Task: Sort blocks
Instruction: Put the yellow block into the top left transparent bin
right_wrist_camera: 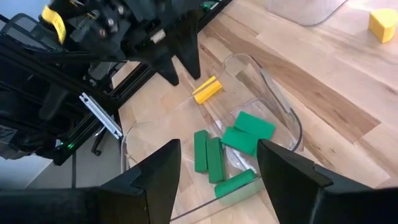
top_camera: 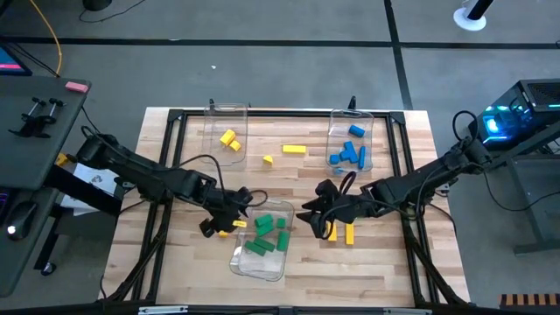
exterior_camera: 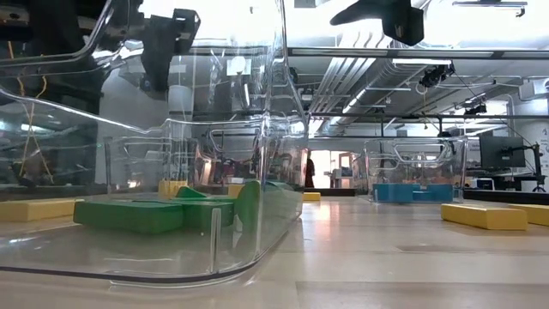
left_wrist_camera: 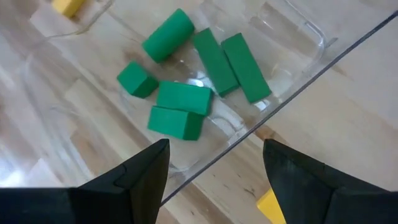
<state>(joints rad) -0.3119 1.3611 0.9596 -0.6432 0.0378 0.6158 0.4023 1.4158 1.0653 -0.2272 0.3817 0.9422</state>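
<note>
The left gripper (top_camera: 229,213) is held open and empty, just beside the near clear bin (top_camera: 262,262), above its left rim. The right gripper (top_camera: 317,213) is also held open with nothing in it, on the other side of that bin. Six green blocks (left_wrist_camera: 186,99) are seen lying inside this bin. One yellow block (right_wrist_camera: 206,90) lies on the table (top_camera: 385,271) under the left gripper, and two more yellow blocks (top_camera: 341,233) lie by the right arm. Blue blocks (top_camera: 350,154) are kept in the far right bin (top_camera: 352,114). Other yellow blocks (top_camera: 230,140) are seen in the far left bin (top_camera: 226,109), with two more (top_camera: 293,150) on the table between the far bins.
</note>
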